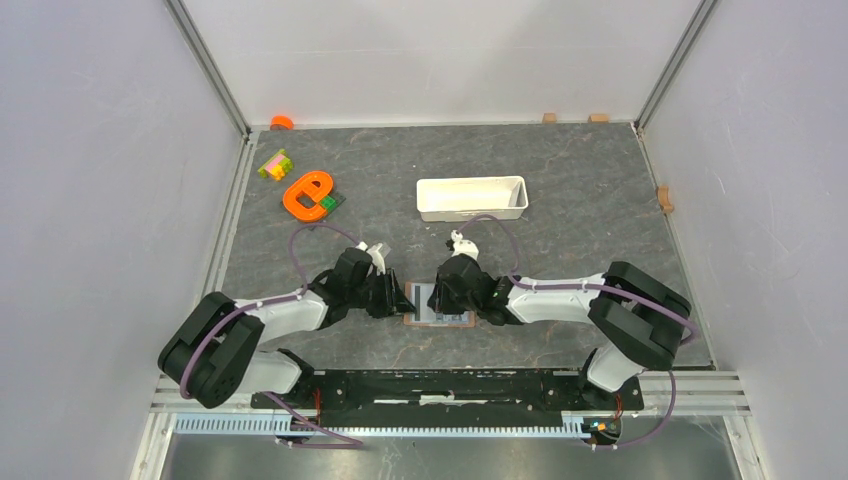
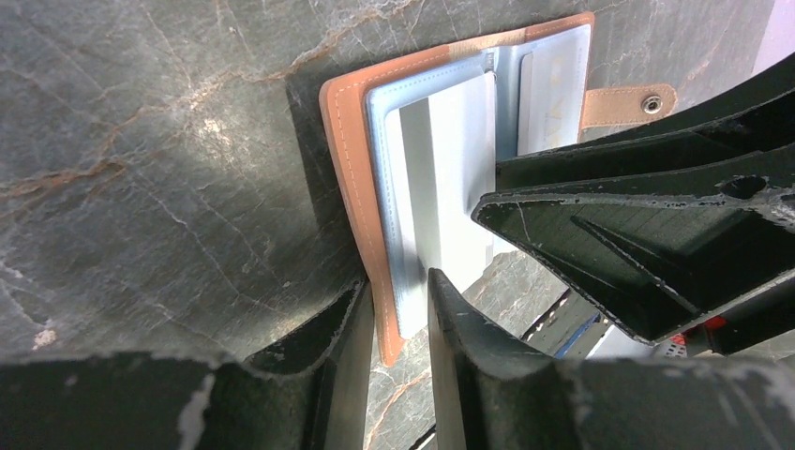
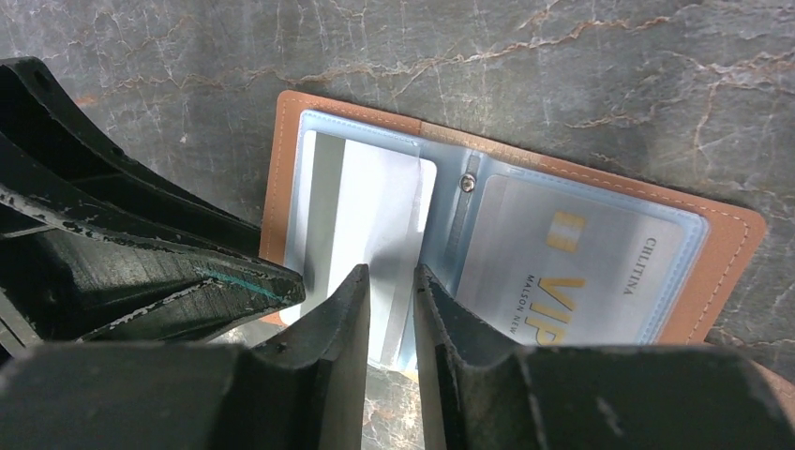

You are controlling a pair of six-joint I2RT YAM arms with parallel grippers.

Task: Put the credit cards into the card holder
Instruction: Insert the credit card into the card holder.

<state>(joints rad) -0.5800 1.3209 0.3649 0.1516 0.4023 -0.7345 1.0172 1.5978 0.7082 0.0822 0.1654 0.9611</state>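
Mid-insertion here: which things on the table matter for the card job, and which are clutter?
Job: open brown leather-like card holder; plain pale card partly in a sleeve; silver VIP card already sleeved.
Lying about: long white tray; orange e-shaped toy; yellow-green-pink blocks.

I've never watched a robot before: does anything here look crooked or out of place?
One thing: the pale card at the right gripper sits slightly askew in the clear pocket of the open card holder, not flat like the VIP card beside it. Otherwise nothing stands out.
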